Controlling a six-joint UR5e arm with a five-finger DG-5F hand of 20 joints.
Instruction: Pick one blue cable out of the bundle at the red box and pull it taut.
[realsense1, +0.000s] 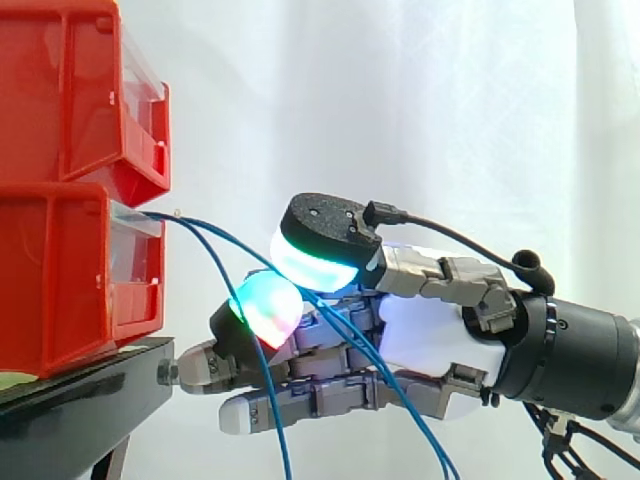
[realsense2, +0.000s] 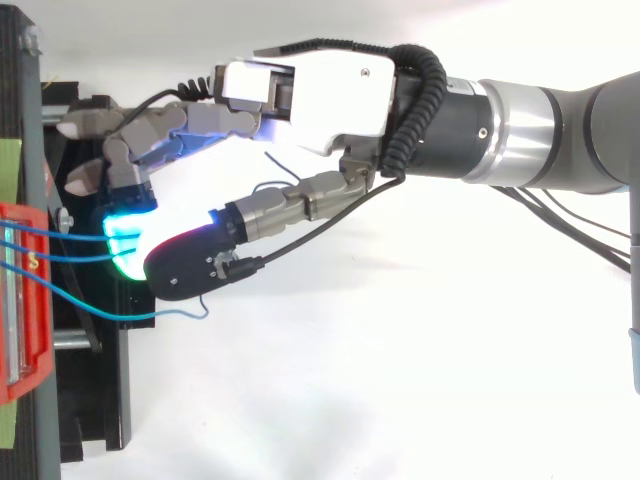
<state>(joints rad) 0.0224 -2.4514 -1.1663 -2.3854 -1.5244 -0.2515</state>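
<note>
One grey arm (realsense2: 560, 130) reaches level toward the bins, the hand (realsense1: 430, 335) at its end turned so that the thumb (realsense1: 330, 225) rides above the fingers (realsense1: 265, 305) in the side view. Two red bins (realsense1: 60, 200) are stacked just beyond the fingertips, cut off by the view's left edge. They sit on a black stand (realsense1: 90, 385) whose edge lies just ahead of the lowest fingertips.

The thumb's pad glows green and white. It is pressed against the cyan-and-red pad of a curled finger, while the other fingers lie lower and are only partly bent, pointing at the stand.

From above, two blue cables (realsense2: 70, 240) run side by side from the lower bin's front straight into the spot where those two pads meet. The fingers are closed in a pinch on them there. The pads hide whether both strands or only one is truly clamped.

Behind the pinch, in the side view, the strands drop across the palm and leave the lower edge. A third cable (realsense2: 150, 317) leaves the bin on the thumb's outer side and curves loose past its tip, touching nothing of the hand that I can make out.

A green strip (realsense2: 10, 170) lies on the stand beyond the fingertips, and whether it bears writing cannot be told.
</note>
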